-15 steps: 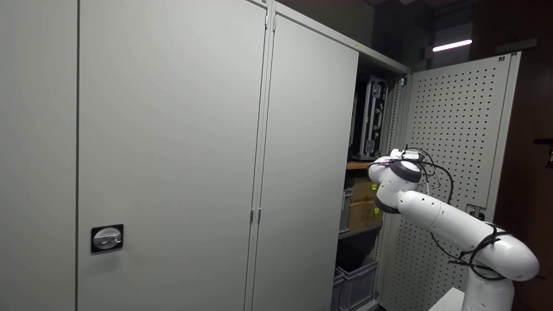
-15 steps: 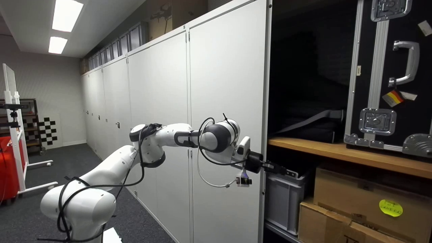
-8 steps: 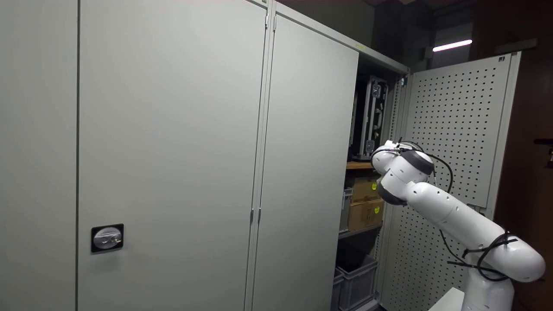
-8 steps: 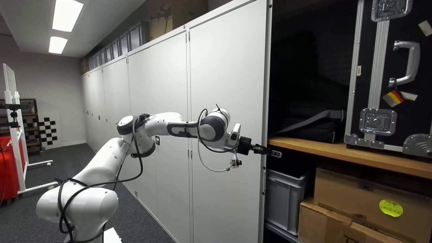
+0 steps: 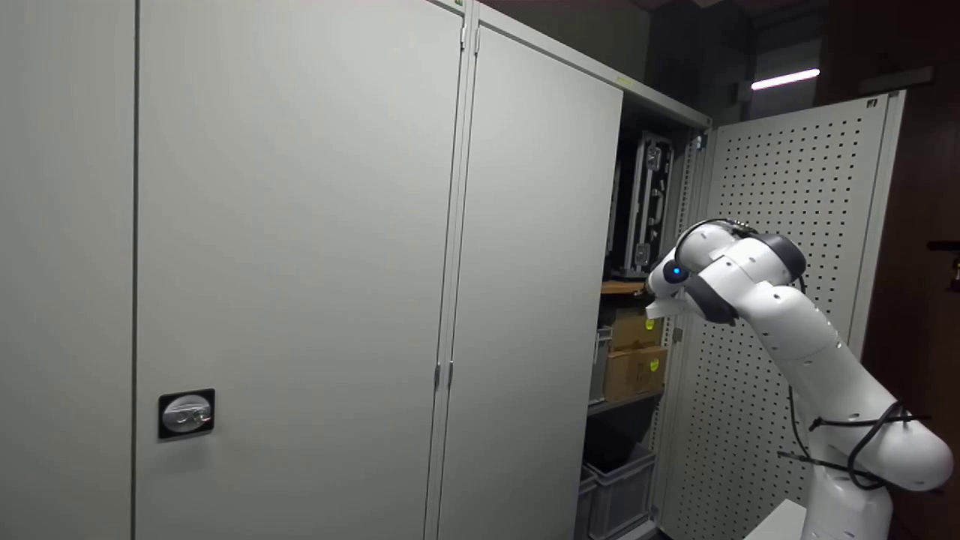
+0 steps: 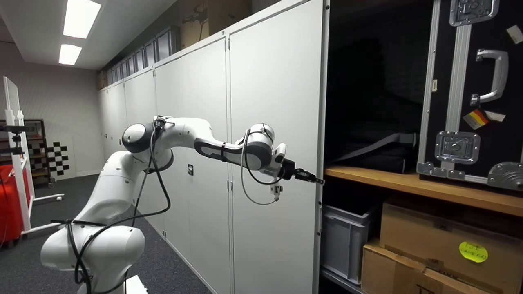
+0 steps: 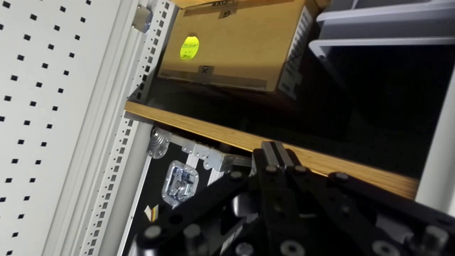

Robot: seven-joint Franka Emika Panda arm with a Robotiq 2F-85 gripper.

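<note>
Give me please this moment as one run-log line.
jaws: shut, empty; facing: wooden shelf; on shelf: black case; below: cardboard boxes, grey bin

the closed hand angles slightly downward.

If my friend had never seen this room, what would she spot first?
Probably the big white arm, held out in front of the closed doors, its jaws shut. Next, maybe, comes the black-and-silver case standing on the wooden shelf. Below that shelf, a bright yellow sticker stands out on a brown box.

Black hand, tan shelf, yellow sticker, black-and-white checkerboard
</note>
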